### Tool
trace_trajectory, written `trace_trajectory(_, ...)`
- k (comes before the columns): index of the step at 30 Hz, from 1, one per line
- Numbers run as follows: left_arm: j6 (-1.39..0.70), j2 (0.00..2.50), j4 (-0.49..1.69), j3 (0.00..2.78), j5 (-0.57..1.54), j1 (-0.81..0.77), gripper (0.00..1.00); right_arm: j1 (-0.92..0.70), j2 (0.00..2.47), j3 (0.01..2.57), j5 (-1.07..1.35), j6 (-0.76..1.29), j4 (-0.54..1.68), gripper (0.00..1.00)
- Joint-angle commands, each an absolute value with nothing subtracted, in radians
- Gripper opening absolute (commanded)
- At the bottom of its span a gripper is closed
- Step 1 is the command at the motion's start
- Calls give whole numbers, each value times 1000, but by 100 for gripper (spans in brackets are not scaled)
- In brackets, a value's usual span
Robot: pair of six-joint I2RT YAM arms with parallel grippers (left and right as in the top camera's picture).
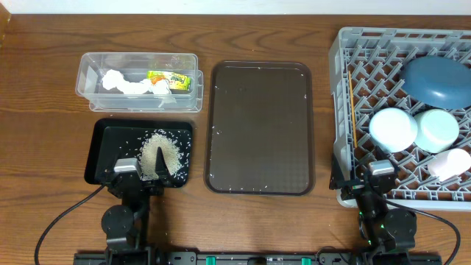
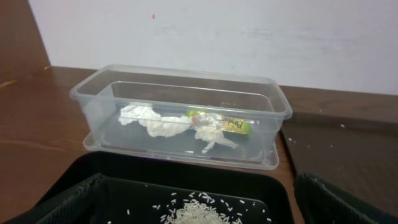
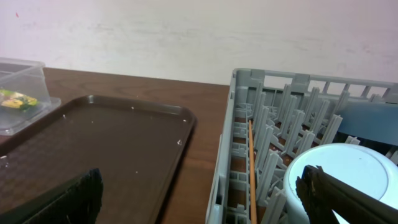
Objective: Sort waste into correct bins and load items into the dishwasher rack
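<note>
A heap of rice (image 1: 158, 153) lies in the black tray (image 1: 110, 140), with stray grains around it. The clear tub (image 1: 88, 73) behind it holds crumpled tissue (image 1: 121, 82) and a yellow-green wrapper (image 1: 168, 79). At the right, the grey rack (image 1: 338, 88) holds the dark blue plate (image 1: 436, 79), light blue bowl (image 1: 392, 129), mint green bowl (image 1: 438, 129), pink cup (image 1: 449, 163) and chopsticks (image 1: 355, 110). My left gripper (image 2: 202, 208) hangs open over the tray's near edge, its fingers on either side of the rice (image 2: 199, 214). My right gripper (image 3: 205, 199) is open and empty at the rack's near-left corner.
A large dark brown serving tray (image 1: 259, 126) lies between the bins and the rack, with a few rice grains scattered on it. Bare wooden table (image 1: 44, 110) shows to the left and along the back. A white wall stands behind the table.
</note>
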State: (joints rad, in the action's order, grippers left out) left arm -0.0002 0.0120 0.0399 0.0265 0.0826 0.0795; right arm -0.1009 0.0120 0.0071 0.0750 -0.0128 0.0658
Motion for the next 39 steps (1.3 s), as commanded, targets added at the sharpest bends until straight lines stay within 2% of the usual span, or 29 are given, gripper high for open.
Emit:
trace_trajectory(1,34,2,64,4,127,70,96,-84,6,6,79,-26,70,99)
trace_trajectory(39,-8,4,62,4,123,70,96,-84,6,6,79,-26,70,99)
